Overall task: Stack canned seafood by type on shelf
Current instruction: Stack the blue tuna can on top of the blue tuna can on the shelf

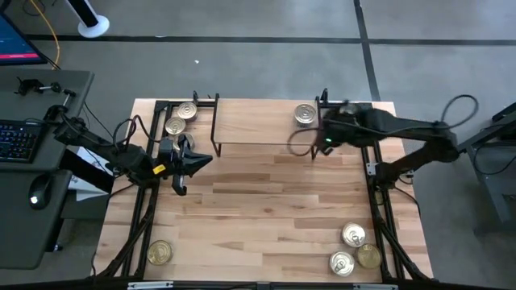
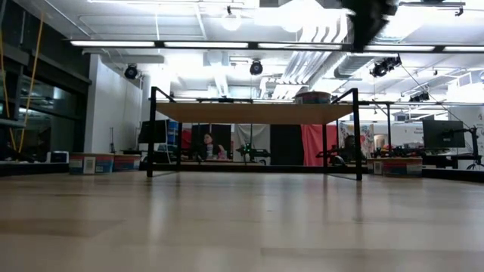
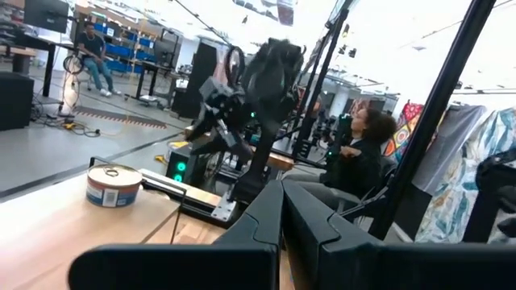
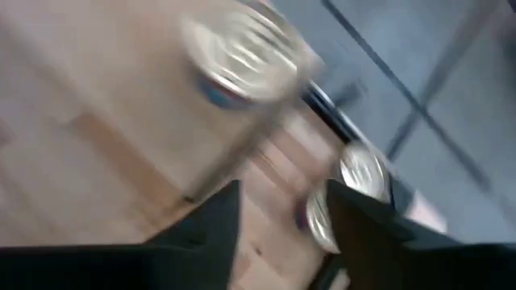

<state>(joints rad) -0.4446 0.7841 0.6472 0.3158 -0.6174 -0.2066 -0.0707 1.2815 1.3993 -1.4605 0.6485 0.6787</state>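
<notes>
The shelf (image 1: 266, 121) stands at the table's far middle, a light board on black wire legs (image 2: 257, 113). One tin (image 1: 305, 114) sits on its right end (image 2: 312, 97) (image 3: 113, 185) (image 4: 242, 56). Three tins (image 1: 187, 110) (image 1: 175, 126) lie on the table just left of the shelf. A single tin (image 1: 160, 253) lies near-left, and three tins (image 1: 353, 234) lie near-right. My right gripper (image 1: 310, 143) (image 4: 278, 229) hovers open and empty by the shelf's right front corner. My left gripper (image 1: 197, 161) (image 3: 282, 217) is shut and empty, near the shelf's left front.
Black arm-base frames (image 1: 145, 209) (image 1: 383, 209) run along both table sides. Bare planks (image 1: 266, 209) fill the table's middle in front of the shelf. People sit in the room beyond the table (image 3: 359, 153). A desk with a keyboard (image 1: 20, 137) stands left of the table.
</notes>
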